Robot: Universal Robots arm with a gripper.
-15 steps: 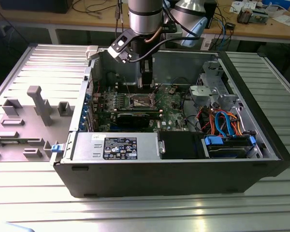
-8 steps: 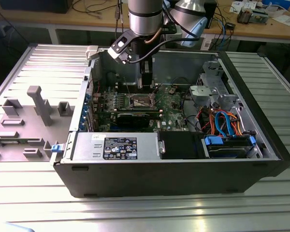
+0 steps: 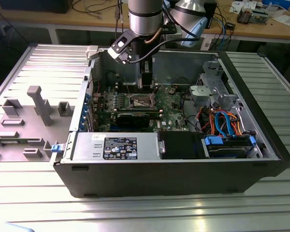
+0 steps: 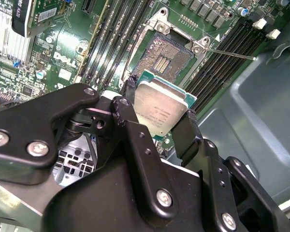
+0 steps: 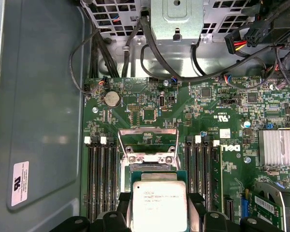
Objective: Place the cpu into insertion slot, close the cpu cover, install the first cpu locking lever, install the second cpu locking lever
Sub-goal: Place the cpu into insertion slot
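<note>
Currently the claw grips the cpu by two opposite edges, its black fingers drawn in narrow against the chip, whose silver top faces both wrist cameras. In the second wrist view the cpu hangs close beside the insertion slot, whose dark centre lies bare; a thin metal rod juts from one corner of the slot's frame. In the first wrist view the cpu cover stands swung up just beyond the chip. Long black memory slots flank the socket on the green board. In the exterior view the arm reaches down into the open computer case, which sits on the ribbed tabletop.
</note>
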